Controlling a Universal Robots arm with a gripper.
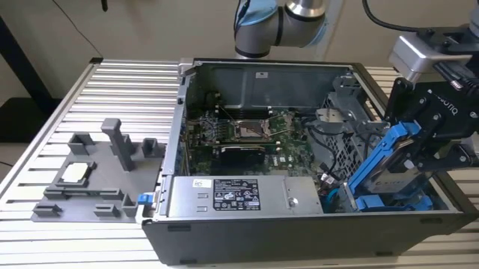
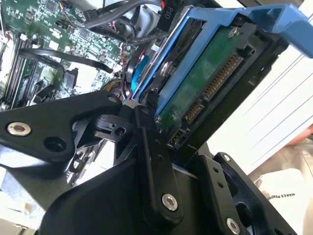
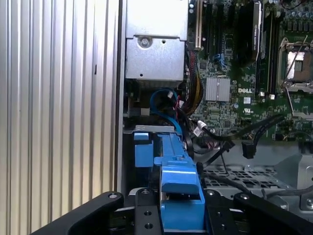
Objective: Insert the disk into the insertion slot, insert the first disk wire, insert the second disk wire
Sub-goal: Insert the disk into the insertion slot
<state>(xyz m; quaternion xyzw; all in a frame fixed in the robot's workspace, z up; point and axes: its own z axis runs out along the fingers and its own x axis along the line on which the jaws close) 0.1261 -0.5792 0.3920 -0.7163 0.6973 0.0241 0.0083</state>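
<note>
On the ribbed metal worktop (image 1: 112, 95) lies an open computer case (image 1: 299, 238). Over its corner at the exterior view's right, the black tool (image 1: 423, 148) is clenched on the blue-framed disk (image 1: 382, 168), which stands tilted, its lower end down inside the case.

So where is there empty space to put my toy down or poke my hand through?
The ribbed table is bare behind the grey fixture, up to the computer case wall, and along the near strip in front of the case. It is crowded inside the case at the exterior view's right, where the gripper holds the disk beside cables.
</note>
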